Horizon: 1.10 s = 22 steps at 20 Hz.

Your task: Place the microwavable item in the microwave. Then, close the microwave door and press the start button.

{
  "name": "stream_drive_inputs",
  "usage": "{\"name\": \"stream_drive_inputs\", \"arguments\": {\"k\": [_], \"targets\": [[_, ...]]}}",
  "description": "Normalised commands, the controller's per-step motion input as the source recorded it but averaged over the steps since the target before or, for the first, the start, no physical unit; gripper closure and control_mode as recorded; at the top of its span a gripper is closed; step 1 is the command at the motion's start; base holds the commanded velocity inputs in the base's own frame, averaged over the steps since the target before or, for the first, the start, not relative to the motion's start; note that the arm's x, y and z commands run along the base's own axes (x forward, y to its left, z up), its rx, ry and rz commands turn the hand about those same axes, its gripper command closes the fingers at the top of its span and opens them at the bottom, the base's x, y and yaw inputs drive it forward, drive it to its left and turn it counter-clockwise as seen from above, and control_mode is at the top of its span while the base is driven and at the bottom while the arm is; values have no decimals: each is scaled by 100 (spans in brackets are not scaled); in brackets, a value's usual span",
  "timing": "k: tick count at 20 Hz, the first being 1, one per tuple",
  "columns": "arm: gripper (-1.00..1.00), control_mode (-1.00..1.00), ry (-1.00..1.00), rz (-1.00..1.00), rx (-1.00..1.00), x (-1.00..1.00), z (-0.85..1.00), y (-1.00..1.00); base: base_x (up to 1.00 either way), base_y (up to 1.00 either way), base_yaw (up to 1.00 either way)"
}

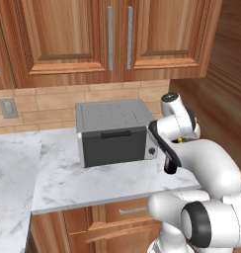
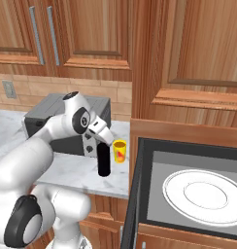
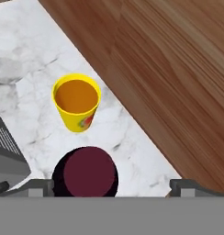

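The microwavable item, a small yellow mug [image 3: 77, 102] with a red mark, stands upright on the marble counter beside the wooden wall; it also shows as the mug [image 2: 119, 151] next to a dark wine bottle [image 2: 104, 163]. My gripper [image 3: 114, 186] hovers above both, open, with nothing between its fingers; the bottle's top [image 3: 86, 176] lies right under it and the mug a little beyond. In the right base view the gripper [image 2: 107, 140] hangs just over the bottle. The microwave [image 2: 188, 160] is open with its white plate [image 2: 203, 194] inside. The microwave door [image 2: 134, 204] swings out edge-on.
A grey toaster oven [image 1: 115, 131] sits on the counter against the brick backsplash, its corner close to the bottle [image 3: 6, 147]. A tall wooden panel [image 3: 169, 69] borders the counter on the mug's far side. Wooden cabinets [image 1: 112, 39] hang above.
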Motion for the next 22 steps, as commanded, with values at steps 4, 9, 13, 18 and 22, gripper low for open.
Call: {"name": "stream_drive_inputs", "arguments": {"k": [4, 9, 13, 18, 22], "targets": [[-100, -100, 0, 0, 0, 20, -6, 1, 0, 0, 0], [-100, -100, 0, 0, 0, 24, -6, 1, 0, 0, 0], [-100, -100, 0, 0, 0, 4, -1, 0, 0, 0, 0], [-100, -100, 0, 0, 0, 0, -4, 0, 0, 0, 0], [-100, -100, -1, 0, 0, 0, -5, 0, 0, 0, 0]]}}
